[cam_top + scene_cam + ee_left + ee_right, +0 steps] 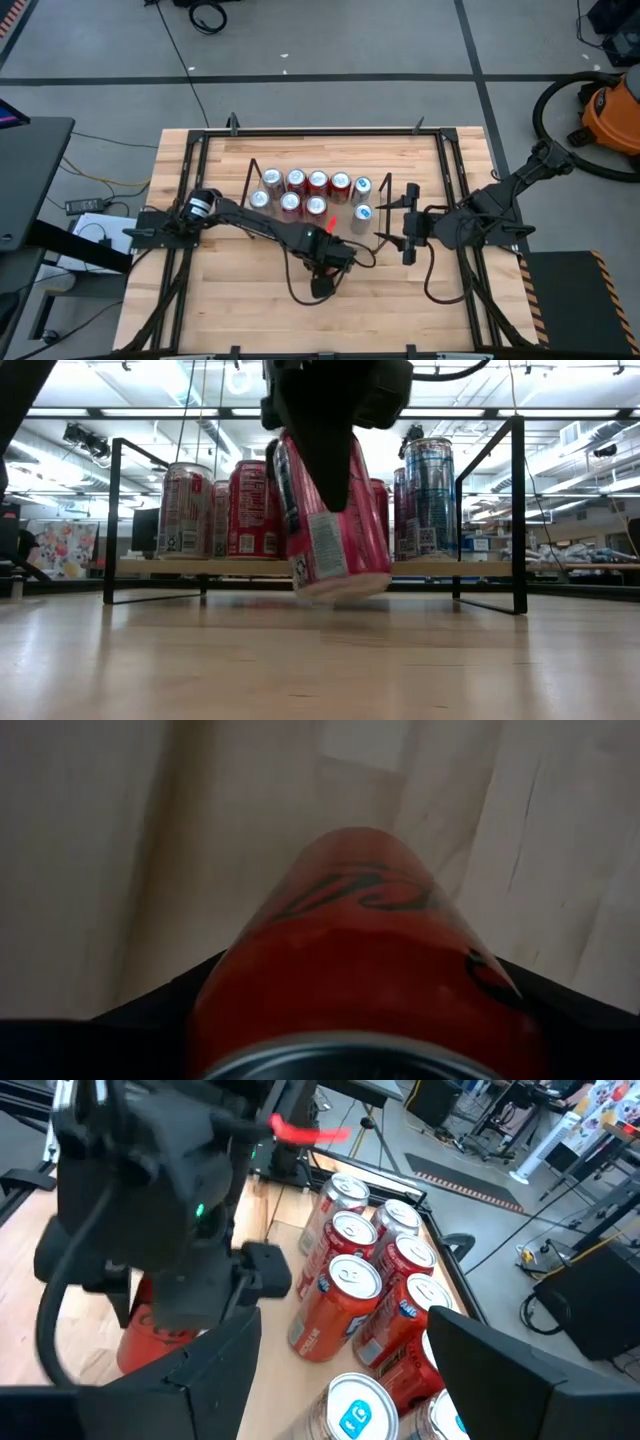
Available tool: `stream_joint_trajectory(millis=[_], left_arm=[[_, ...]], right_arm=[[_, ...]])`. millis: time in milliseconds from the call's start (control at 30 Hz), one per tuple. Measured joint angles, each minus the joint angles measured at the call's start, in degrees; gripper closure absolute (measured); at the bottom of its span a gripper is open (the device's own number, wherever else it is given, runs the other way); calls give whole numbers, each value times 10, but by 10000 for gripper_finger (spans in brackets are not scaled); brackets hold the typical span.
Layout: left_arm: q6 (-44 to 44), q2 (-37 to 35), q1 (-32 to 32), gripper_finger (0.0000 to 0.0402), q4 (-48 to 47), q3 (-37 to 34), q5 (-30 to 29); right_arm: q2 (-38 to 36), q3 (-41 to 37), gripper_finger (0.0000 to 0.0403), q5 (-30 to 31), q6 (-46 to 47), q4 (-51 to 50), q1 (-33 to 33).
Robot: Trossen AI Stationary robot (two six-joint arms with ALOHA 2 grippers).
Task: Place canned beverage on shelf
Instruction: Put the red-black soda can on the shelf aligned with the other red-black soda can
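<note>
The left gripper [330, 470] is clamped on a red can [335, 525], tilted off upright, base just above the table [320, 660], at six o'clock of the shelf [200, 568]. The right gripper [408, 232] waits at three o'clock, fingers apart.

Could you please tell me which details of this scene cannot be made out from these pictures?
- Left gripper: one fingertip, hidden behind the red can in the low view and under the arm in the high view.
- Whether the can touches the table: blurred in the low view.
- Rear cans on the shelf: labels partly hidden by front ones.
</note>
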Motion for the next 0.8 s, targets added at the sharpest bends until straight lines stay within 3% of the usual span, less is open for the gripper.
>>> stream_joint_trajectory(millis=[233, 800], left_arm=[[24, 16, -18, 47, 9, 0, 1], [26, 3, -8, 43, 0, 0, -11]], right_arm=[[0, 0, 106, 0, -4, 4, 1], [0, 0, 106, 0, -5, 4, 1]])
